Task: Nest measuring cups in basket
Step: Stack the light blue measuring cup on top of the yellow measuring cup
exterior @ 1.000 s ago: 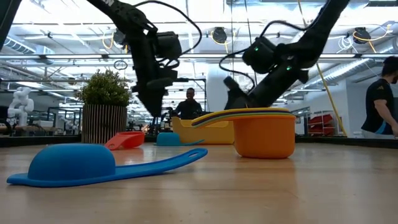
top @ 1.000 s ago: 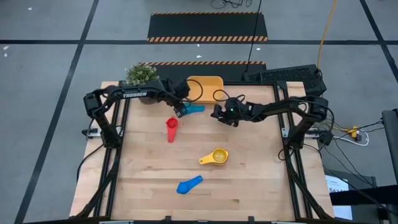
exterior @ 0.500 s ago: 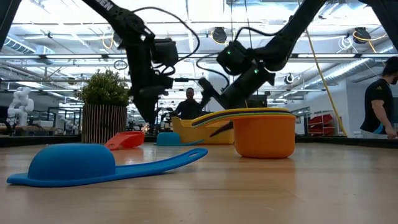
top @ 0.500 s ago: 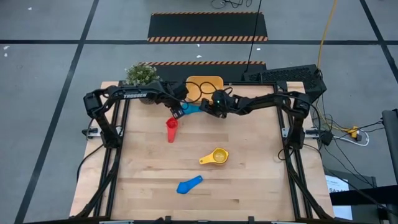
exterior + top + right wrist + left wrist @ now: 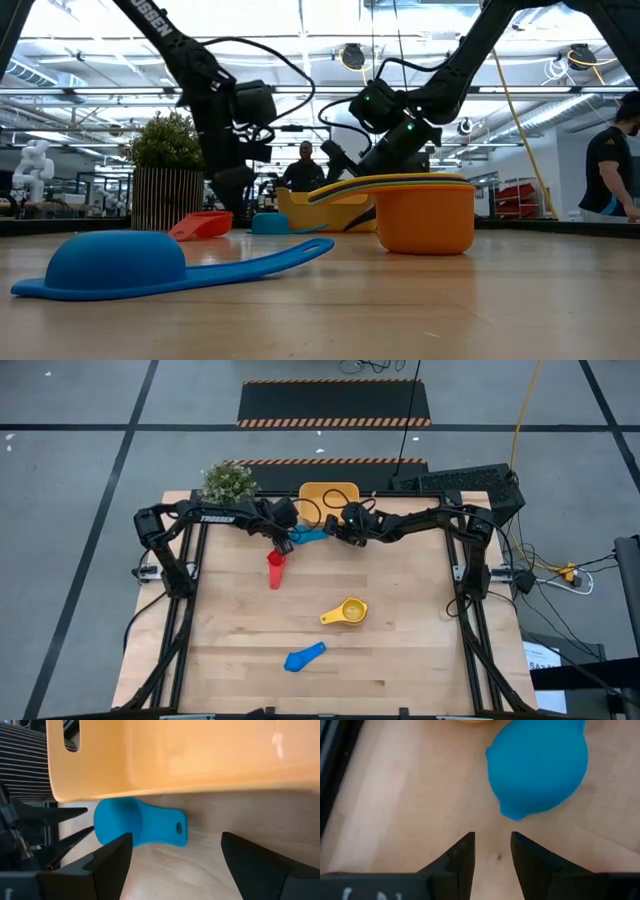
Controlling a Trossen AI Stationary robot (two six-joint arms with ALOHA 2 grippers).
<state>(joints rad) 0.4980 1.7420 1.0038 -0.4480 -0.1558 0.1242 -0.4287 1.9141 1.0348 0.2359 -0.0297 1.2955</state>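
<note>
We see a light blue cup (image 5: 537, 767) upside down on the bench (image 5: 400, 650), just ahead of the left hand (image 5: 491, 855), whose fingers stand slightly apart, empty. The right hand (image 5: 172, 865) gapes wide at the cup's handle. The basket (image 5: 200, 755) sits just beside it; open bench lies nearer us.

From my remote station: basket (image 5: 329, 493) at the table's (image 5: 400, 660) far edge, potted plant (image 5: 227, 481) to its left. One measuring cup (image 5: 310, 536) lies just before the basket, between my left gripper (image 5: 283, 544) and right gripper (image 5: 333, 532). Three more cups sit nearer, well apart.
</note>
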